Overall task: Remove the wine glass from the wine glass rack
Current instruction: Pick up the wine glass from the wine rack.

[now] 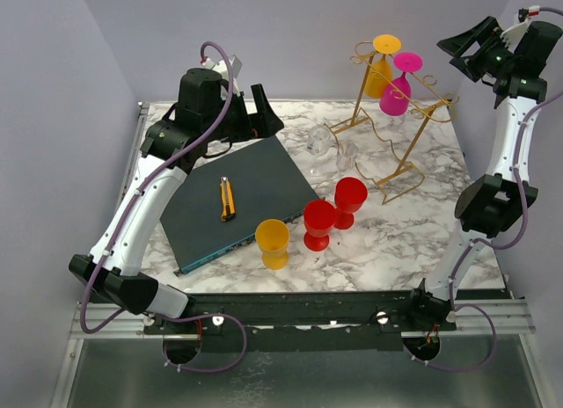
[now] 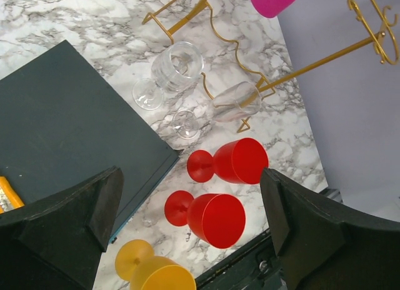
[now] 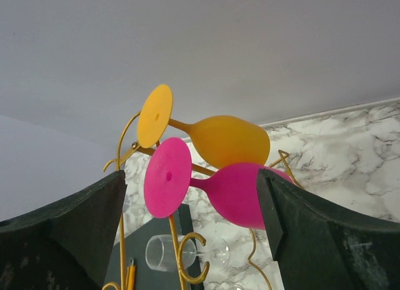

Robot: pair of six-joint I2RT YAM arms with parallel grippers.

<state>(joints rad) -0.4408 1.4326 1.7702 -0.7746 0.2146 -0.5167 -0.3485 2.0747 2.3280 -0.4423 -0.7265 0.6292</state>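
Your right gripper is spread, empty; just ahead two wine glasses, orange and pink, hang on the rack. Under your spread left gripper: two red glasses, two clear glasses, one orange glass.

No legible text, label, brand, number or sign in any of three views. Orange utility knife on dark board: any marking too small to read.
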